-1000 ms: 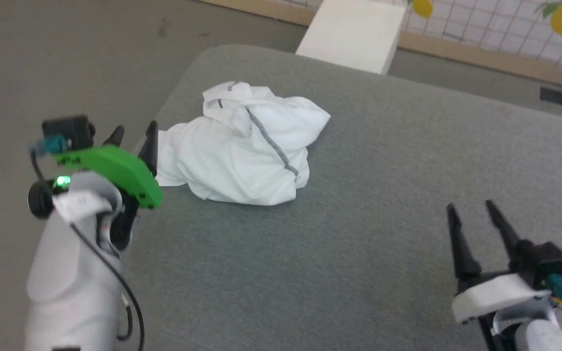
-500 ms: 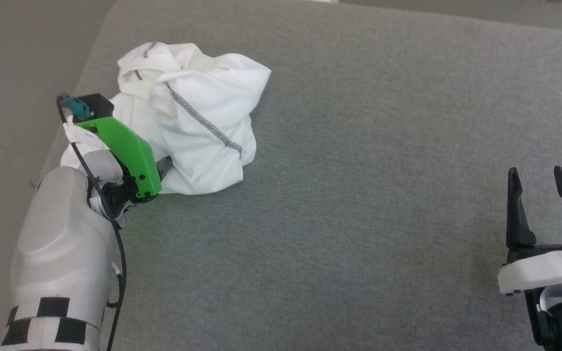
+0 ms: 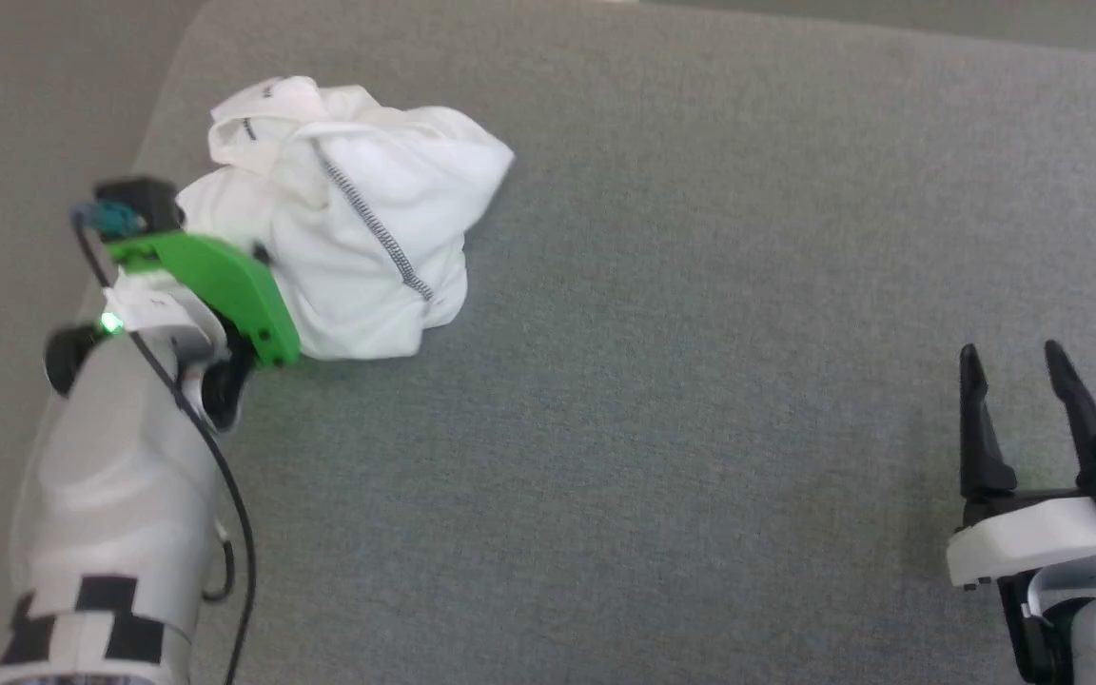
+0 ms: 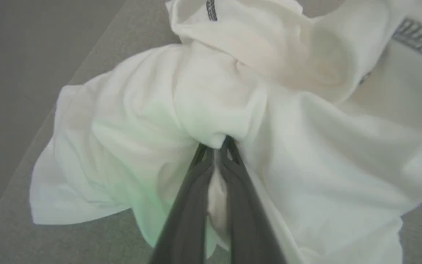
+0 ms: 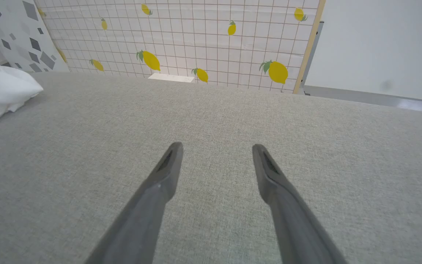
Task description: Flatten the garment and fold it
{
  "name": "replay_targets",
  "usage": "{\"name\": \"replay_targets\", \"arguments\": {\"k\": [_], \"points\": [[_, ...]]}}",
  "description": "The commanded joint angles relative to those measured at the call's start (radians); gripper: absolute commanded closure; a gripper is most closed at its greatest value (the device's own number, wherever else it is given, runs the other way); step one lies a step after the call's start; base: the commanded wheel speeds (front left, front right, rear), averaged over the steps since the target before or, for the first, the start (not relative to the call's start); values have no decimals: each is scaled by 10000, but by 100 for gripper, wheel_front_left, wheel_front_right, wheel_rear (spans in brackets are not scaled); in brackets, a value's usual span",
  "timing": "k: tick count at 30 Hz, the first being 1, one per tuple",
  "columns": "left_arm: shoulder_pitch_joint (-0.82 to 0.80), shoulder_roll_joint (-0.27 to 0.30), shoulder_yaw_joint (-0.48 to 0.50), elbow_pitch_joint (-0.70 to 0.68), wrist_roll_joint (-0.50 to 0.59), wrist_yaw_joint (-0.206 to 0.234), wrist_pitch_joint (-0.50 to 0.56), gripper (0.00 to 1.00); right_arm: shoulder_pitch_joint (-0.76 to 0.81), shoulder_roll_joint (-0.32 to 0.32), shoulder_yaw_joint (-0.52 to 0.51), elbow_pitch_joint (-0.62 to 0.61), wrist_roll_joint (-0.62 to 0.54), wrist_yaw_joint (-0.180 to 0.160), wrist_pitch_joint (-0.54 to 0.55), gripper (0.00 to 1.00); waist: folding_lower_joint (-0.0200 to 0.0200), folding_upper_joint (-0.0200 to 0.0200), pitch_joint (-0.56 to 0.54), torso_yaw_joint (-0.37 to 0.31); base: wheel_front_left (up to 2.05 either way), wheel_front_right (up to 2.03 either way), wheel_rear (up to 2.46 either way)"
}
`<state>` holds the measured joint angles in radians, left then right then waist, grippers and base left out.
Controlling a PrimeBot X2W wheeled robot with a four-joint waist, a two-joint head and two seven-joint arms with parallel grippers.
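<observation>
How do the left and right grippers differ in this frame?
The left gripper is shut on a fold of the garment; the right gripper is open, with nothing between its fingers. The left gripper carries a green mount, the right gripper a white mount. Both have long dark fingers.

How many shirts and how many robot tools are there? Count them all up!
T-shirt, white: 1
Tools: 2 (left tool shut on the T-shirt, right tool open)
Total: 3
</observation>
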<state>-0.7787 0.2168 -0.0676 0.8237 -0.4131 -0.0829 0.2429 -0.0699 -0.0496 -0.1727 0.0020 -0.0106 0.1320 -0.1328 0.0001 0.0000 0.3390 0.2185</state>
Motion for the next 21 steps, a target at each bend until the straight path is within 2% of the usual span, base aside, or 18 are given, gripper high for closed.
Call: {"name": "replay_targets", "arguments": {"k": [1,6,12,16,21], "points": [[-490,116,15,-192,23,-88,-397,100,52,-6,66,96,113,-13,-108,0,-1,0,-687,152,0,0,0],[-1936,504,-155,-821,-12,-358,-1346,100,93,-6,307,736,512,-13,-438,0,-1,0,-1604,-267,0,0,0],[-3859,696,-930,-1640,-221,-466,-1197,100,191,-6,406,1437,966,-13,-806,0,-1,0,-2366,-1094,0,0,0],[-4922,596,-1539,-2101,-614,-473,-941,100,206,-6,409,1817,1140,-13,-992,0,-1,0,-2587,-1644,0,0,0],[-5870,124,-1527,-2361,-1368,-475,-1012,100,257,-6,419,2108,1195,-13,-1134,0,-1,0,-2726,-2190,0,0,0]]}}
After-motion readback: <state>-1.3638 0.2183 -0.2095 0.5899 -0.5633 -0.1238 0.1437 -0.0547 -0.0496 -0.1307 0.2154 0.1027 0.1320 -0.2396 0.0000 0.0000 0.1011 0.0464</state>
